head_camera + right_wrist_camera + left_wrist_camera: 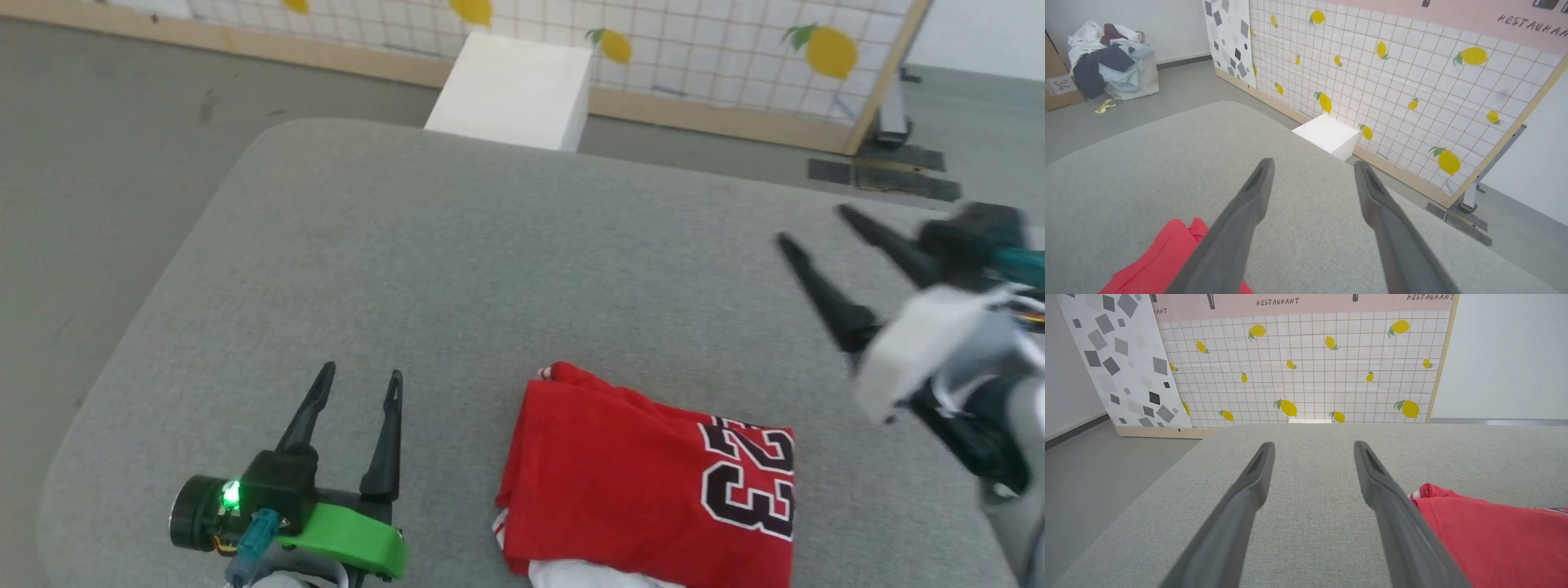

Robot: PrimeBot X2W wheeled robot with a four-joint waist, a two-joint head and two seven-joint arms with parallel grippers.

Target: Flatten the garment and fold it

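The garment (645,482), a red shirt with a black-and-white "23", lies folded into a compact rectangle on the grey table (457,261), near its front edge. A bit of white fabric peeks out under its near side. My left gripper (361,376) stands open just left of the garment, nothing between its fingers; in the left wrist view the left gripper (1312,446) has the red garment (1486,539) beside its right finger. My right gripper (808,222) hangs open above the table, up and right of the garment. The right wrist view shows the garment's corner (1163,257) at the lower left.
A white box (514,90) stands on the floor past the table's far edge, before a lemon-patterned panel (735,41) on a metal foot (890,122). A heap of clothes in a bag (1110,61) sits on the floor far off.
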